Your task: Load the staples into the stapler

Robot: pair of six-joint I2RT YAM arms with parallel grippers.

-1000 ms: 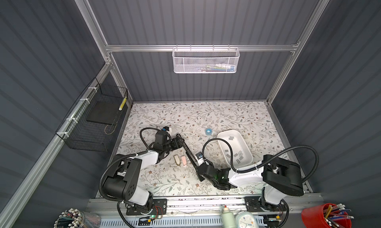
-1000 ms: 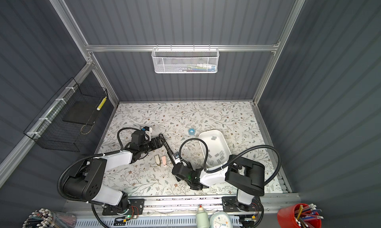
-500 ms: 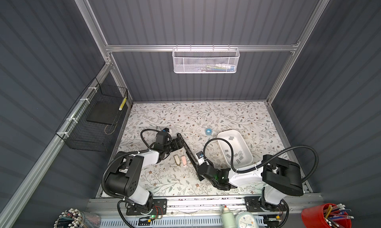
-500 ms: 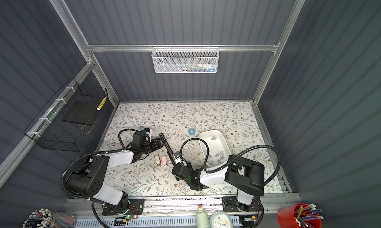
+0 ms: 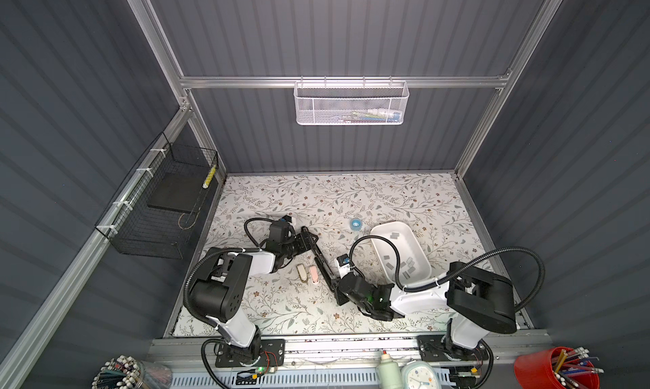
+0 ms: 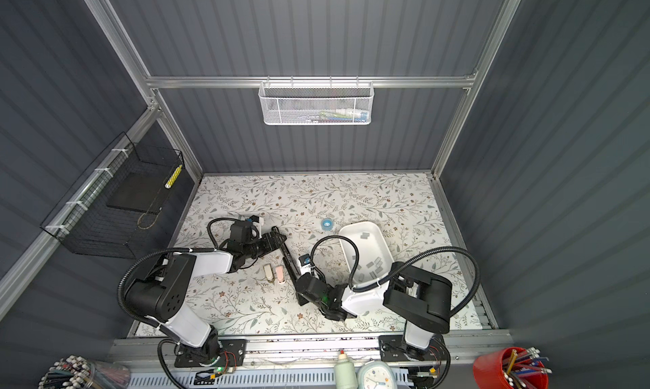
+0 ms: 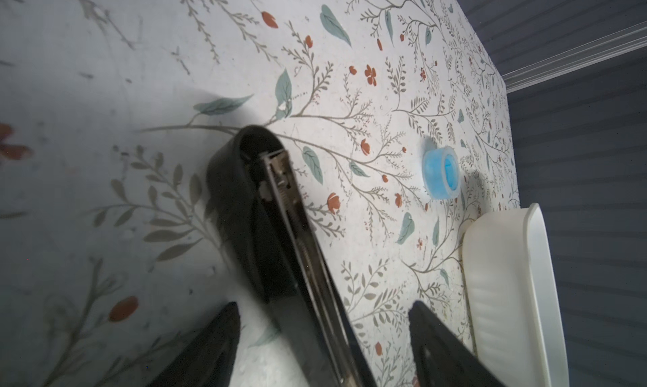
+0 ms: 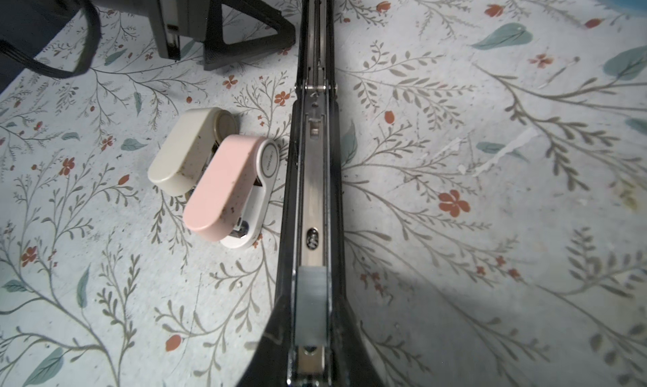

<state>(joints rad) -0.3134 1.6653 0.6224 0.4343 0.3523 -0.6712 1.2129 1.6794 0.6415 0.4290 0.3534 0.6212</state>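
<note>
Staple strip [image 8: 311, 287], light and probably brittle, lies in the black stapler [image 8: 311, 178] channel, with the right gripper closed on the outside of the channel; left gripper [image 7: 324, 308] gapes.

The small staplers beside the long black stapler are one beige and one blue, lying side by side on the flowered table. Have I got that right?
Not quite. One is pink, not blue: the right wrist view shows the pink stapler side by side with the beige stapler, beside the long black stapler, on the flowered table.
</note>
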